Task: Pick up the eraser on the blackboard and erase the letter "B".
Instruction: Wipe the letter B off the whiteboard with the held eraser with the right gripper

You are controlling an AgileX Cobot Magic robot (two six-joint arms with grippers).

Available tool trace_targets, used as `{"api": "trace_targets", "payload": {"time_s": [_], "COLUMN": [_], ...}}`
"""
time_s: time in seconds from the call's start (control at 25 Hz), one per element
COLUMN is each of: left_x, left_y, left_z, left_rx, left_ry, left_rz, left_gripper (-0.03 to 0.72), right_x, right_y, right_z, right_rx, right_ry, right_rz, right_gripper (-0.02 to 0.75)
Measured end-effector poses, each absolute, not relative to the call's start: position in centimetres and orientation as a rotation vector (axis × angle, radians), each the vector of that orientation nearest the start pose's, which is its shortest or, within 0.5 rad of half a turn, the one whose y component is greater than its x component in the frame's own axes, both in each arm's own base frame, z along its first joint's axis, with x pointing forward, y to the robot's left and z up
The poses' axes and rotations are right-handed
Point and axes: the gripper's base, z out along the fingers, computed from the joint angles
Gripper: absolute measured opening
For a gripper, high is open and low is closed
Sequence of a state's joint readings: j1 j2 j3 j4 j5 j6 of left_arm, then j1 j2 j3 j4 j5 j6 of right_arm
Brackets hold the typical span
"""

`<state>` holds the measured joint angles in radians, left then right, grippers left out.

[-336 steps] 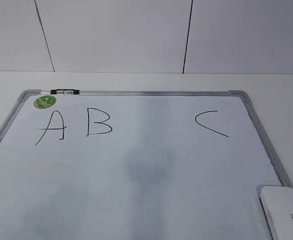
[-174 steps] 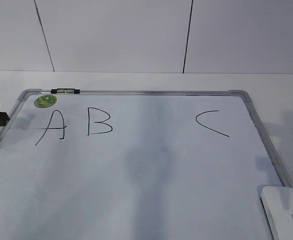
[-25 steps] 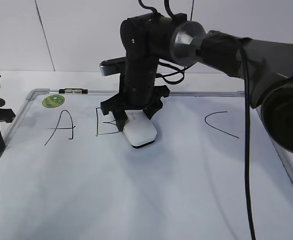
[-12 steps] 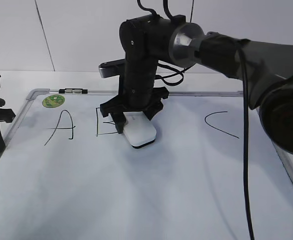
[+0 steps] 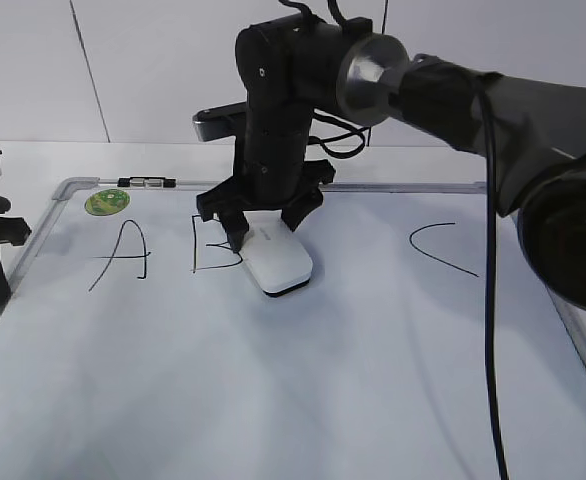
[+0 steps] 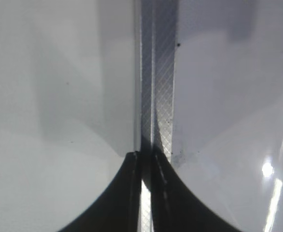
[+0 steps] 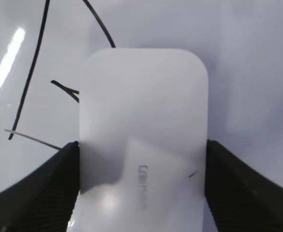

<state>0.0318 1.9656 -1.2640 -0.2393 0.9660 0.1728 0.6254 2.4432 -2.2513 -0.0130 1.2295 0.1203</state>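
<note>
R hand clamped on the eraser, which sits flat on the blackboard over the right part of the letter "B". L hand pinched together on board's frame at left edge.

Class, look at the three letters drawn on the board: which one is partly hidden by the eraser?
The letter "B", the middle one: the eraser in the right gripper covers its right side. The "A" and the "C" show whole.
</note>
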Motion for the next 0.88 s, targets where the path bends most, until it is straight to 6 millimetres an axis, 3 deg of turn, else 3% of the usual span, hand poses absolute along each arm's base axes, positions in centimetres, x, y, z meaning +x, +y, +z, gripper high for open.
{"api": "trace_targets", "payload": {"time_s": [0.88], "left_x": [36.2], "left_y": [-0.6], "left_z": [15.3], "left_rx": [0.006], "left_ry": [3.116], "left_rz": [-0.306], "left_gripper": [0.014], "right_x": [41.7], "right_y": [30.0], "right_z": [17.2], "right_rx": [-0.742], "right_ry": [2.842], "right_rz": [0.094], "right_gripper": [0.58]}}
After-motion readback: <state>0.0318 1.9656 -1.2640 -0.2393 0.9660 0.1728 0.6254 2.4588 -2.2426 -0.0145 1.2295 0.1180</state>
